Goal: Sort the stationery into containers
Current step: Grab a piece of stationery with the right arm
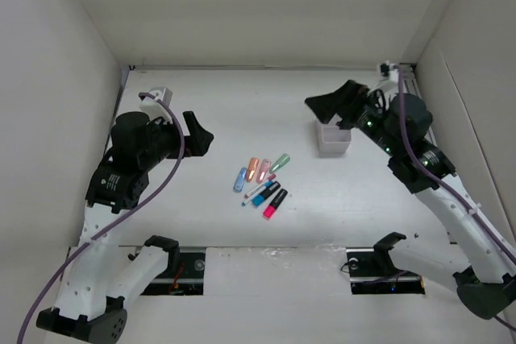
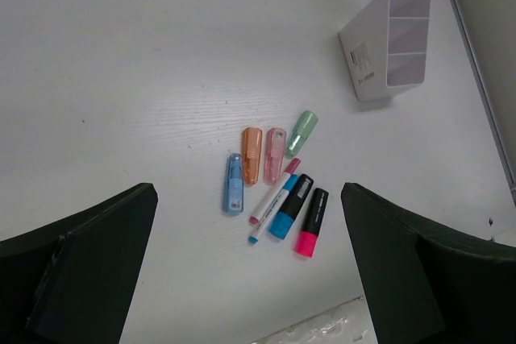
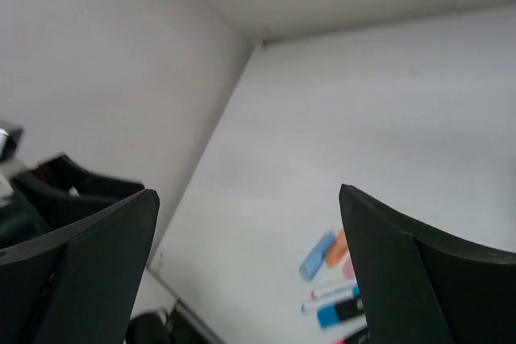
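White-walled enclosure, white table [image 1: 242, 102] as the work surface. Both arms were raised off it, the left arm [image 1: 133, 155] on its side, the right arm [image 1: 419, 159] reaching toward the far right.

Left gripper [image 1: 197, 136]: fingers wide apart, nothing between them, its wrist camera looking down on the stationery. Right gripper [image 1: 329, 105]: fingers likewise spread and empty, raised beside the box; no contact visible.

Box [image 2: 385, 40]: white, three compartments, upright at right of centre, well apart from the stationery. No item was visible in any compartment.

Stationery lay in one tight cluster at table centre, nothing sorted:
- black marker with blue end [image 2: 291, 206] and black marker with pink end [image 2: 312, 221], side by side
- two thin white pens [image 2: 274, 192], touching the blue-ended marker
- stubby pieces in a row: blue [image 2: 233, 184], orange [image 2: 251, 155], pink [image 2: 275, 154], green [image 2: 302, 133]

Judged step: first pick, not yet begun. Best started at the cluster's edge, with the green piece or the pink-ended marker, where one side is free. Jaws should cross the item's short axis and descend straight, so that neighbours are not nudged. The pens sit too close to the marker for a clean first grasp.
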You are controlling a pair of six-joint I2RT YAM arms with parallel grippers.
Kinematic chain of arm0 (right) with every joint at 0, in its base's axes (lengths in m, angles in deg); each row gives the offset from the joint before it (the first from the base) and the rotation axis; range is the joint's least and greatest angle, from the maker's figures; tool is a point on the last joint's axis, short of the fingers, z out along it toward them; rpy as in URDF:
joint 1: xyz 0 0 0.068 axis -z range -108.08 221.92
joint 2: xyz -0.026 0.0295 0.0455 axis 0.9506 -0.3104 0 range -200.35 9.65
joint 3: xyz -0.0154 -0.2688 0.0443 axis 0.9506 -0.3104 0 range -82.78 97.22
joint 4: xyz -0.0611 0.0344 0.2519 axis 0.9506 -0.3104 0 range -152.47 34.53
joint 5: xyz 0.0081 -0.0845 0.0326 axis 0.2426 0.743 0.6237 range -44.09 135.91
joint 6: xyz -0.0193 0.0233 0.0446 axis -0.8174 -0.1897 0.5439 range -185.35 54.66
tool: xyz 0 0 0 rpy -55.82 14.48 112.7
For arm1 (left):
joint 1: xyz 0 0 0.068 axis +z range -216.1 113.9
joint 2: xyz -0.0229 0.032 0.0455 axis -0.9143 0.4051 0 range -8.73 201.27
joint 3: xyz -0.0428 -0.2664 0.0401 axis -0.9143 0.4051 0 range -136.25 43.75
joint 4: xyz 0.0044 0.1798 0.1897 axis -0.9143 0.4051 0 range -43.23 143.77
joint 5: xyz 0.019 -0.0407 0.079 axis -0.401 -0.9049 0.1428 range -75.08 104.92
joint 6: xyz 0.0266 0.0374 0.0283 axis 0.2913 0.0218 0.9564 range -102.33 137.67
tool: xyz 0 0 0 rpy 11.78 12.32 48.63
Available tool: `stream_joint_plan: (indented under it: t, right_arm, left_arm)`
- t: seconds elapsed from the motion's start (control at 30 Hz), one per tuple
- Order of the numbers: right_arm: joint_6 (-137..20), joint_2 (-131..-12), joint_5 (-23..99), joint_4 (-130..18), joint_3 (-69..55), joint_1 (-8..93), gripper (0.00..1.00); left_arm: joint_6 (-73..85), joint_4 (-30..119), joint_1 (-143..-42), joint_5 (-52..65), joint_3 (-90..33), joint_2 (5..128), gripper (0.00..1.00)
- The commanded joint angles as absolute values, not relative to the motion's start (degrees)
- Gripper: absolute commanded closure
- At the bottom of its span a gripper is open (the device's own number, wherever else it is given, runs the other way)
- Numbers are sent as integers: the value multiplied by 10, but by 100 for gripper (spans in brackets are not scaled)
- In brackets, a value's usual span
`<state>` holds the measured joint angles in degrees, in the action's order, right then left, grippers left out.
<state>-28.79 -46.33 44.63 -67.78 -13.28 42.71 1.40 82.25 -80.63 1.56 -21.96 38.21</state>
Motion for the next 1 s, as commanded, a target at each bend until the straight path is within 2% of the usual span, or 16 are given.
stream_joint_plan:
  t: [0.0, 0.13, 0.17, 0.2, 0.23, 0.4, 0.43, 0.5, 0.53, 0.57, 0.63, 0.7, 0.73, 0.8, 0.83, 0.97]
  right_arm:
    - [-251, -464, 341, -722, -144, 365, 0]
    - [-234, -455, 466, -701, -161, 259, 1]
    - [-234, -468, 466, -693, -161, 259, 13]
    - [-234, -480, 454, -702, -161, 259, 81]
    - [-226, -510, 464, -715, -145, 242, 100]
    - [-195, -611, 542, -760, -107, 172, 100]
    - [-195, -629, 555, -776, -107, 164, 95]
    - [-173, -689, 573, -791, -90, 138, 83]
    - [-156, -713, 615, -809, -79, 130, 73]
    - [-140, -736, 639, -861, -54, 120, 68]
    - [-99, -797, 689, -917, -37, 120, 53]
    - [-85, -841, 715, -933, -32, 120, 41]
    - [-72, -855, 725, -942, -26, 120, 39]
    - [-61, -886, 739, -970, -11, 131, 39]
    - [-44, -916, 745, -983, -4, 136, 39]
    - [-21, -948, 750, -1012, 2, 177, 39]
  left_arm:
    - [-18, 814, -804, 46, -245, 371, 0]
    - [-37, 788, -804, 26, -198, 353, 0]
    - [-37, 788, -804, 41, -198, 348, 0]
    - [-53, 788, -804, 48, -190, 335, 0]
    - [-62, 782, -804, 56, -190, 329, 0]
    - [-83, 795, -804, 92, -174, 337, 0]
    - [-83, 795, -804, 84, -174, 342, 4]
    - [-83, 785, -804, 75, -152, 343, 25]
    - [-83, 785, -804, 68, -152, 343, 48]
    - [-91, 785, -804, 68, -144, 343, 84]
    - [-91, 795, -804, 61, -130, 349, 94]
    - [-91, 802, -804, 54, -117, 350, 92]
    - [-85, 802, -804, 54, -103, 342, 85]
    - [-85, 802, -810, 68, -98, 329, 72]
    - [-85, 807, -815, 74, -92, 324, 60]
    - [-85, 800, -815, 60, -70, 324, 49]
